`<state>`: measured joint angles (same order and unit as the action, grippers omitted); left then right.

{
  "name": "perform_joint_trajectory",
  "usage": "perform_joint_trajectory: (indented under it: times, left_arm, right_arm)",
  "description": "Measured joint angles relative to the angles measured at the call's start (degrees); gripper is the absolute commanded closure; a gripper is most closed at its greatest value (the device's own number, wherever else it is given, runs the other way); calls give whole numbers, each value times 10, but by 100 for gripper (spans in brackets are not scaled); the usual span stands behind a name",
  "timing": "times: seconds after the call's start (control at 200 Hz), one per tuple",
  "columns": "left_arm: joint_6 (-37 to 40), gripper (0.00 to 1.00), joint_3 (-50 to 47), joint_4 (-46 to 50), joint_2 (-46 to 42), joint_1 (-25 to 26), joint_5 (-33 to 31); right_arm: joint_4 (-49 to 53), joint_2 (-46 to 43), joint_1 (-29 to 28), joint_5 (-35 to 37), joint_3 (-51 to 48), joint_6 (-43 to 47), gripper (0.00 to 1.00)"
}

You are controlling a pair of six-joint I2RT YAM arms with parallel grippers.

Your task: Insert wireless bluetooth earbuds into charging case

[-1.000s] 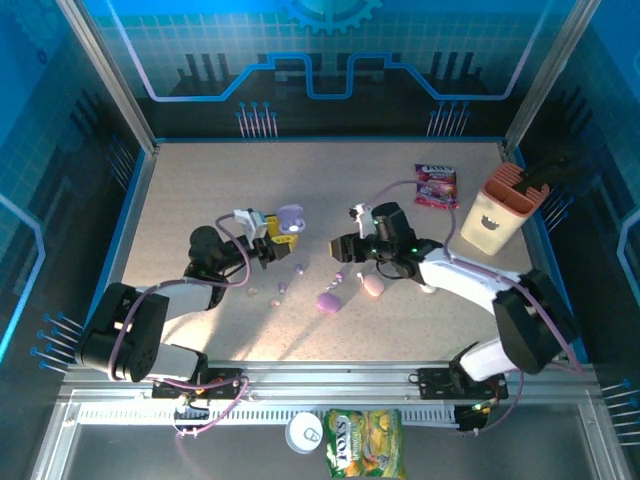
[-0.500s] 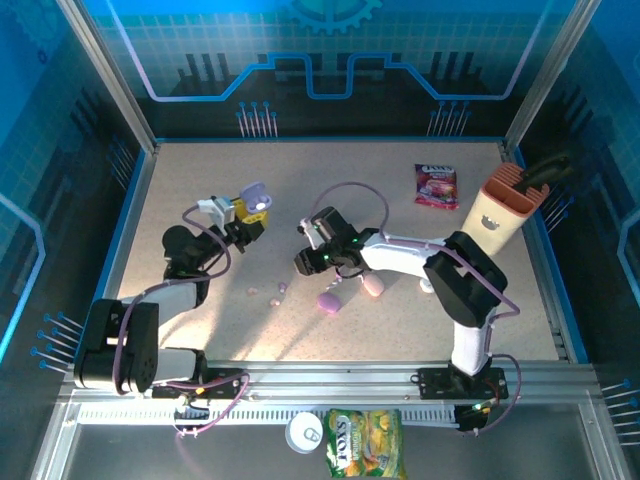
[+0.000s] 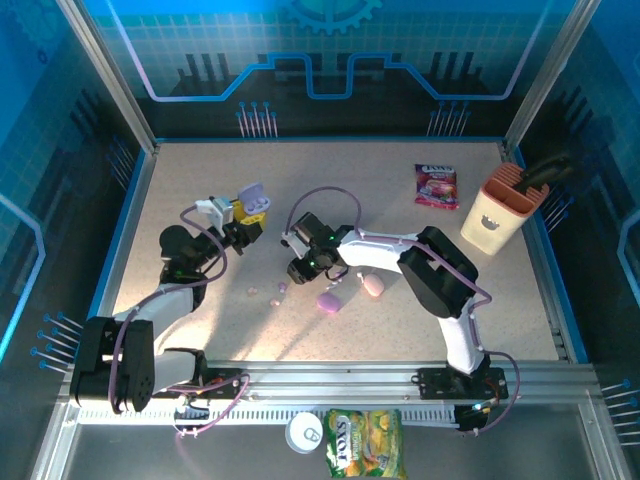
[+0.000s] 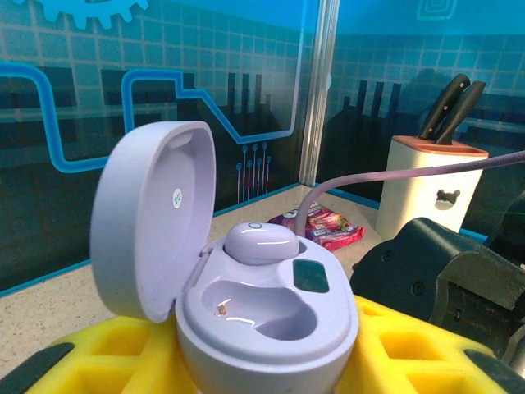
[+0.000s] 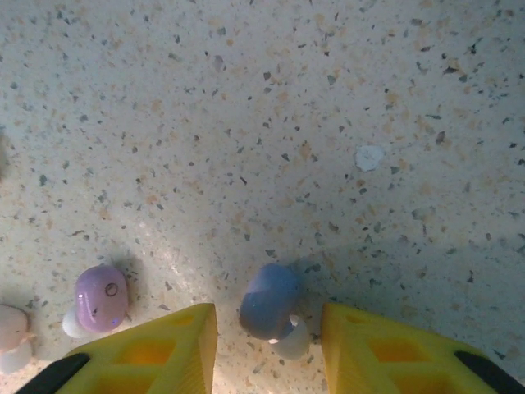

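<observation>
Nearest of all, below the rail, a green-and-yellow snack bag point(image 3: 363, 443) is parked beside a white round lid-like thing point(image 3: 304, 432).

Up on the speckled counter point(image 3: 200, 320), a closed lilac pebble case point(image 3: 329, 300) and a pink pebble case point(image 3: 372, 285) are lying close together. A few loose earbuds point(image 3: 276, 300) are scattered just to their left.

The right claw point(image 5: 267, 316) is lowered over that scatter with its yellow fingers point(image 5: 156, 349) partly apart. A bluish-lilac earbud point(image 5: 269, 304) sits on the counter between them, and a gap can be seen on each side, so nothing is gripped. A second lilac earbud point(image 5: 101, 297) lies just outside the left finger, and a pale earbud point(image 5: 11, 328) is cut off at the frame edge.

A bit further back on the left, the lilac charging case point(image 4: 271, 328) is held off the counter, clamped in the left claw point(image 3: 248, 211). Its lid point(image 4: 152, 222) is flipped up. One seated earbud point(image 4: 261, 242) is already tucked into the far socket, and the near socket point(image 4: 250, 308) is bare.

Way at the back right, a candy packet point(image 3: 436, 186) is lying flat. A cream knife block point(image 3: 493, 215) is stood near it with dark-handled knives point(image 3: 535, 175) stuck in the top.
</observation>
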<state>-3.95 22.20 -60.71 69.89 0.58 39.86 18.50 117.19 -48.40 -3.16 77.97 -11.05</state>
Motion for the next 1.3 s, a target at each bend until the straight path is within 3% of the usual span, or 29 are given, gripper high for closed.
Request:
perform_joint_trajectory:
  times: [0.17, 0.515, 0.98, 1.3]
  left_arm:
    - [0, 59, 0, 5, 0, 0, 0]
    - [0, 59, 0, 5, 0, 0, 0]
    - [0, 59, 0, 5, 0, 0, 0]
    - [0, 59, 0, 5, 0, 0, 0]
  right_arm:
    - [25, 6, -9, 24, 12, 23, 75]
    - [33, 1, -5, 36, 9, 34, 78]
    - [58, -59, 141, -62, -53, 68, 77]
    - [115, -49, 158, -78, -41, 117, 74]
